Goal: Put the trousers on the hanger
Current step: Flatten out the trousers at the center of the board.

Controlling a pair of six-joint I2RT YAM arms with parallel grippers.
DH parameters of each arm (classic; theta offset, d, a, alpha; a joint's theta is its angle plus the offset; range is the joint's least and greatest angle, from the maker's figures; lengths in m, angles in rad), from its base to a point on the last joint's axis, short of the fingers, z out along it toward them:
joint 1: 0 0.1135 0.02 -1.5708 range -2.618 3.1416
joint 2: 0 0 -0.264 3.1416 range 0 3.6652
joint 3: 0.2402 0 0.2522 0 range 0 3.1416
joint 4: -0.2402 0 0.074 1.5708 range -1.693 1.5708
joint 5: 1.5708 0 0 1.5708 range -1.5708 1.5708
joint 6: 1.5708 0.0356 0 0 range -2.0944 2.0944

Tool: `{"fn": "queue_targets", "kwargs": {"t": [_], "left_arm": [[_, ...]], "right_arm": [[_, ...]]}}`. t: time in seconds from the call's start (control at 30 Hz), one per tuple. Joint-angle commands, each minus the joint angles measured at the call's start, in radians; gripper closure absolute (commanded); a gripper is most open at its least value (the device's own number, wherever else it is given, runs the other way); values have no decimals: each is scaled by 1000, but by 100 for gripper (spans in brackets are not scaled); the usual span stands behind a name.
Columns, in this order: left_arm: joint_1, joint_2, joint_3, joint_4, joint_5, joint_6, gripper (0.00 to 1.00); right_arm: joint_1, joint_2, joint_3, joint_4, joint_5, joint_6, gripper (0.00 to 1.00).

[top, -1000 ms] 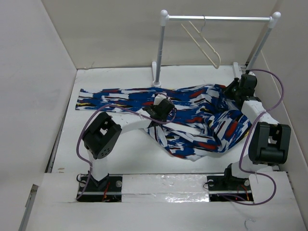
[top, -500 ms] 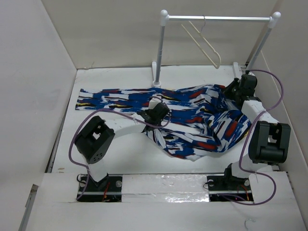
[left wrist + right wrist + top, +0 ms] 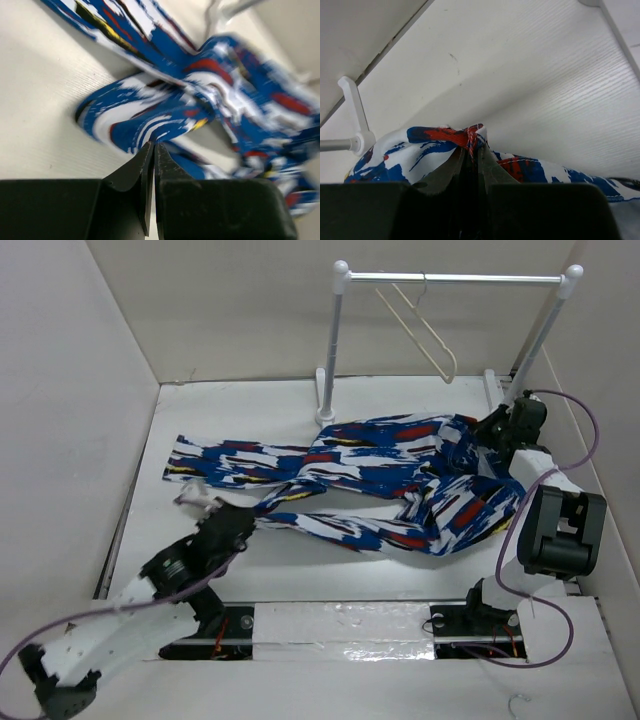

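Note:
The trousers (image 3: 380, 475) lie spread across the table, blue with white, red and black patches, legs running to the left. My right gripper (image 3: 497, 432) at the far right is shut on a red-and-blue edge of the trousers (image 3: 465, 135), pinched between its fingertips. My left gripper (image 3: 245, 525) is raised at the near left, shut, with nothing between its jaws (image 3: 153, 146); a folded leg end (image 3: 130, 115) lies just ahead of it. The cream hanger (image 3: 425, 330) hangs on the rail, apart from both grippers.
The garment rail (image 3: 450, 278) stands at the back on white posts (image 3: 333, 350), its foot beside the trousers' far edge. A post also shows in the right wrist view (image 3: 351, 100). White walls close in the table on the left, back and right.
My left arm has swung back from the middle of the trousers to the near left. The near leg of the trousers was drawn out to the left. My right gripper shifted slightly right, still holding the fabric.

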State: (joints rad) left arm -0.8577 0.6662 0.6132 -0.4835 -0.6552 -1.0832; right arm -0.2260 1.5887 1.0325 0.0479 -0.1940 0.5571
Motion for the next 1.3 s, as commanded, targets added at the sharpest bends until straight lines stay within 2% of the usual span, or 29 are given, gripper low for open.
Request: {"fn": "queue_targets", "kwargs": {"t": [0.0, 0.03, 0.1, 0.13, 0.17, 0.2, 0.3, 0.33, 0.37, 0.47, 0.53, 0.57, 0.6, 0.63, 0.67, 0.7, 0.73, 0.8, 0.83, 0.87, 0.93, 0.97, 1.0, 1.03, 1.07, 1.13, 1.17, 1.2, 1.27], "left_arm": [[-1, -294, -85, -303, -155, -396, 100], [-1, -467, -113, -319, -143, -418, 100], [-1, -615, -197, -284, -75, -399, 100], [-1, -716, -226, -255, -48, -342, 100], [-1, -738, -254, -230, -9, -339, 100], [-1, -740, -256, -218, -3, -328, 100], [-10, -572, -221, -149, 23, -203, 100], [-10, -430, -207, -138, 31, -170, 99], [-10, -356, -170, -129, 45, -143, 99], [-10, -142, -112, -52, 88, 12, 87], [-10, -79, -81, -34, 82, 69, 69], [-10, -73, -43, -20, 59, 103, 60], [-10, -71, -20, -21, 39, 150, 45], [-10, -70, 8, -21, 14, 176, 39], [-20, -65, 55, 0, -16, 205, 38], [-20, -57, 66, 55, -8, 315, 38], [-20, -39, 80, 92, 5, 351, 38], [-20, 102, 158, 133, 52, 403, 40], [-20, 244, 193, 131, 72, 452, 41], [-32, 319, 264, 117, 89, 466, 42], [-82, 505, 312, 128, 109, 521, 51], [-98, 559, 344, 119, 76, 519, 55], [-112, 600, 352, 117, 63, 513, 64], [-112, 669, 353, 123, 66, 511, 68], [-112, 697, 353, 141, 90, 513, 72], [-112, 746, 339, 178, 136, 528, 75], [-112, 762, 329, 192, 155, 532, 73], [-112, 774, 324, 210, 173, 531, 66], [-103, 820, 313, 220, 196, 531, 59]], "right_arm": [[-9, 17, 9, 107, -13, 18, 99], [-9, 22, 11, 109, -13, 20, 99], [-9, 37, 12, 115, -7, 24, 99], [-9, 42, 14, 116, -8, 23, 99], [-19, 51, 21, 113, -7, 24, 99], [-19, 53, 26, 103, 4, 26, 99], [-32, 66, 47, 86, 4, 27, 99], [-44, 71, 55, 73, 5, 26, 99], [-55, 73, 67, 66, 8, 21, 99], [-64, 77, 77, 60, 8, 18, 99], [-64, 65, 77, 59, 14, 9, 97], [-64, 60, 77, 58, 18, 6, 92], [-55, 54, 77, 55, 16, 4, 89], [-55, 44, 75, 52, 10, 0, 86], [-55, 37, 74, 52, 2, -5, 79], [-43, 30, 70, 43, -1, -16, 75], [-27, 21, 57, 41, 4, -17, 71], [-15, -13, 29, 58, 11, -25, 59], [-6, -25, 17, 70, 14, -26, 58], [-6, -35, 0, 72, 15, -28, 57], [-6, -61, -14, 64, 4, -34, 56], [-6, -73, -31, 63, 2, -39, 55], [-6, -103, -43, 58, 7, -45, 55], [-6, -122, -58, 61, 10, -49, 55], [4, -143, -77, 64, 14, -51, 58], [13, -202, -136, 81, 19, -54, 76], [13, -220, -155, 84, 16, -56, 91], [37, -240, -191, 95, 7, -62, 100], [71, -300, -232, 115, 5, -71, 100]]}}
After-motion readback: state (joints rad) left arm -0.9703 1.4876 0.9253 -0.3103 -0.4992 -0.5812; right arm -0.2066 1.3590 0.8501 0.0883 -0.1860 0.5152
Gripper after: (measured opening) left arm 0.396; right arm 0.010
